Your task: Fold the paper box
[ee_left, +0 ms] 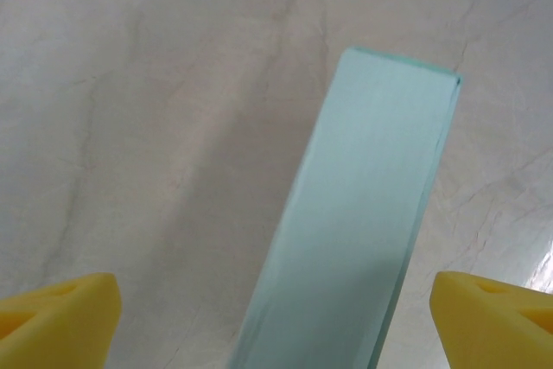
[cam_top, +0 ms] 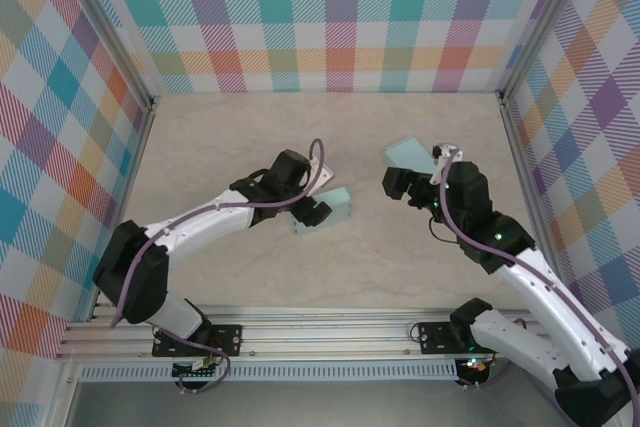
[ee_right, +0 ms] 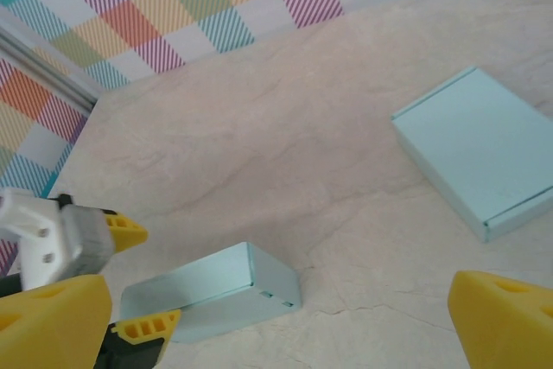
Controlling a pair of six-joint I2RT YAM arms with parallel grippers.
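- Between the jaws of the left gripper (ee_left: 276, 321), as the left wrist view shows, the narrow paper box (ee_left: 367, 213) stands on a long edge on the table (ee_left: 130, 127); it runs straight ahead out of the jaw gap, nearer the fingertip at the right of that view than the one at the left.
- Left jaws: spread wide; both yellow fingertips (ee_left: 60, 321) stand clear of the box faces, with bare table showing on each side; nothing is gripped.
- Top view: the narrow paper box projects beyond the left fingers, on the side away from the arm.
- Right gripper (ee_right: 276, 317): jaws spread wide; the yellow fingertips (ee_right: 505, 317) sit at the two lower corners of the right wrist view, with bare table between them; nothing is held.
- Flat paper box (ee_right: 475, 149): lies on its broad face ahead of the right jaws, beyond the fingertip at the right of that view; it is apart from both fingers.
- Ahead of the other right fingertip lies the narrow paper box, with a left fingertip on either side of its near end.
- Top view: the right gripper (cam_top: 405, 185) sits just beside the flat paper box; the two boxes lie apart from each other; checked walls (cam_top: 340, 17) enclose the table.
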